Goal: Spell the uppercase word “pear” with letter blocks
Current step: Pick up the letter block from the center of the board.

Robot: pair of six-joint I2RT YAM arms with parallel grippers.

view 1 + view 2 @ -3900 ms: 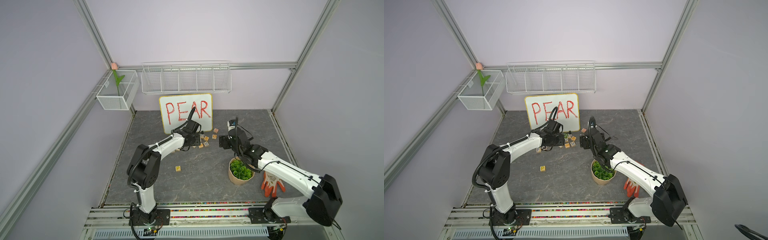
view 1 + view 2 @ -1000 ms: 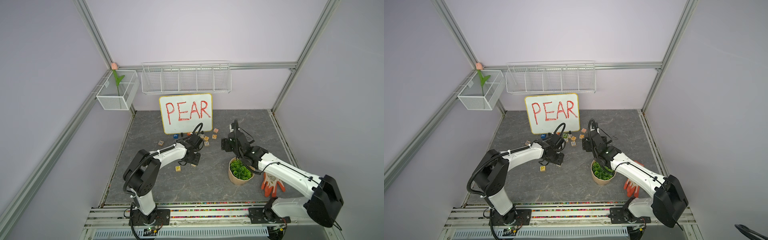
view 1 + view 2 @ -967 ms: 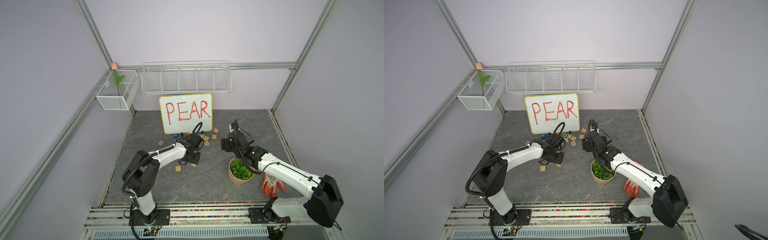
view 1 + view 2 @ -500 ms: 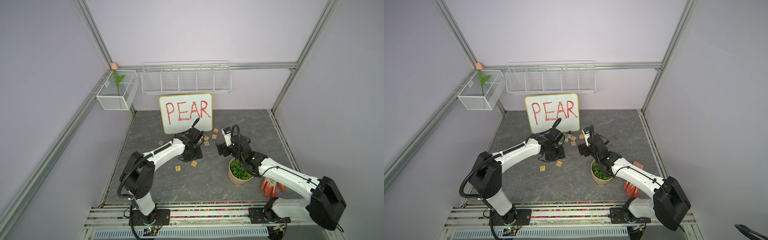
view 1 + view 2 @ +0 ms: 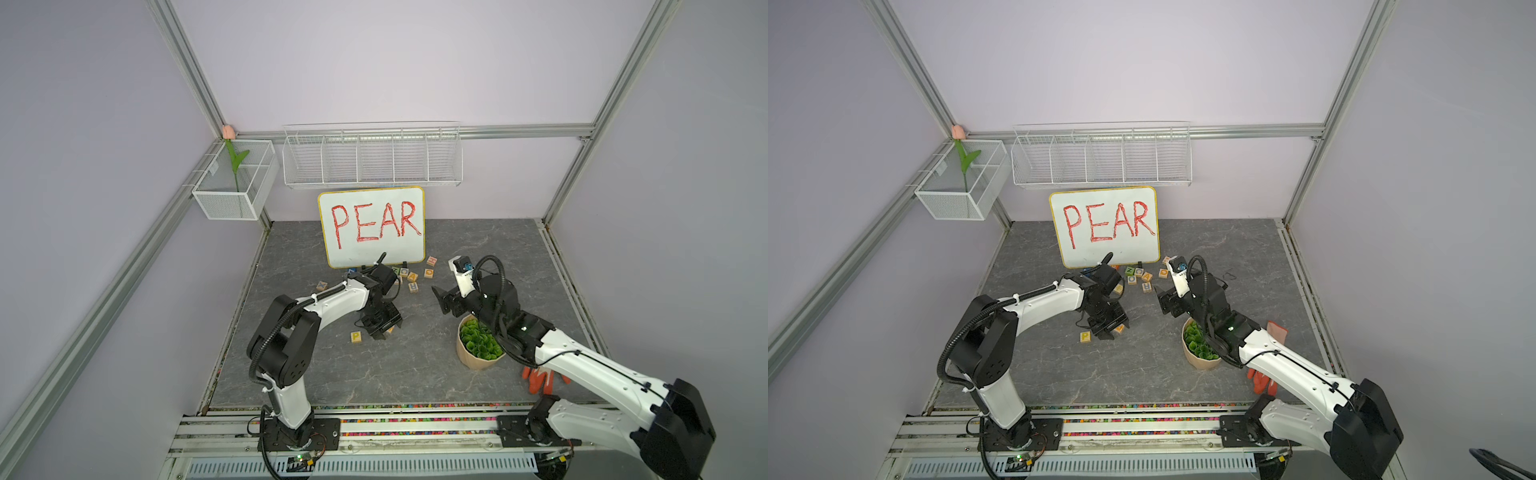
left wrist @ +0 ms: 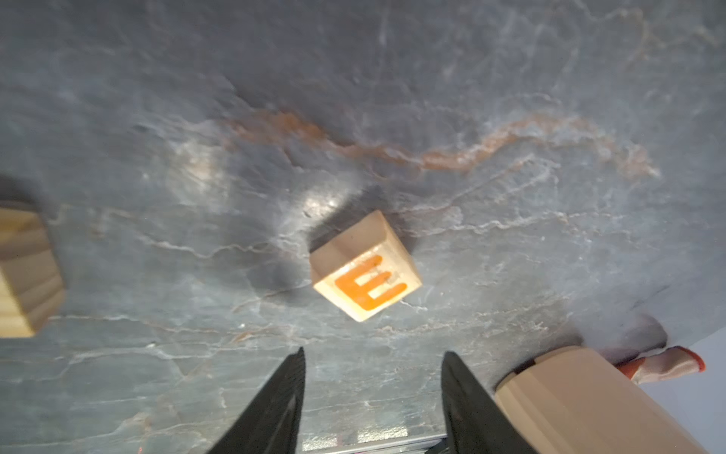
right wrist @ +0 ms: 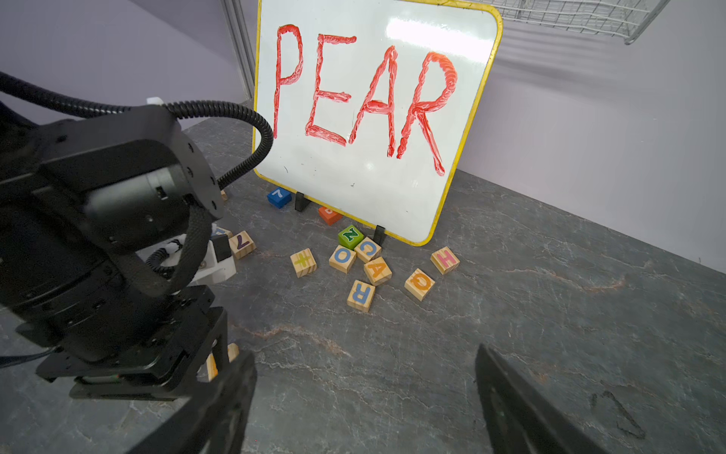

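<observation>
Four letter blocks are making up our word, and two of them are lying on the open part of the desk (image 5: 395, 374). These are the yellow P block (image 5: 356, 336) and, just beside it but not touching, the orange E block (image 6: 365, 267). The E is sitting flat with its letter up, turned askew to the P. The orange A block (image 7: 377, 270) and the blue R block (image 7: 360, 295) are sitting in the loose cluster near the foot of the whiteboard (image 5: 372, 226). The A is crowded in among other letters, and the R is lying just beside it on the open side.

We are judging these to be light, stiff wooden cubes with smooth faces. They are not going to crush, but they are likely to skid or twist if nudged off-centre. We are planning to take each one by two opposite side faces, low and square, keeping the letter up.

Our left claw (image 6: 374, 351) is hovering over the E, jaws partly apart and gripping nothing. Our right claw (image 7: 364, 351) is hanging wide open and empty, facing the cluster, near the plant pot (image 5: 478, 349).
</observation>
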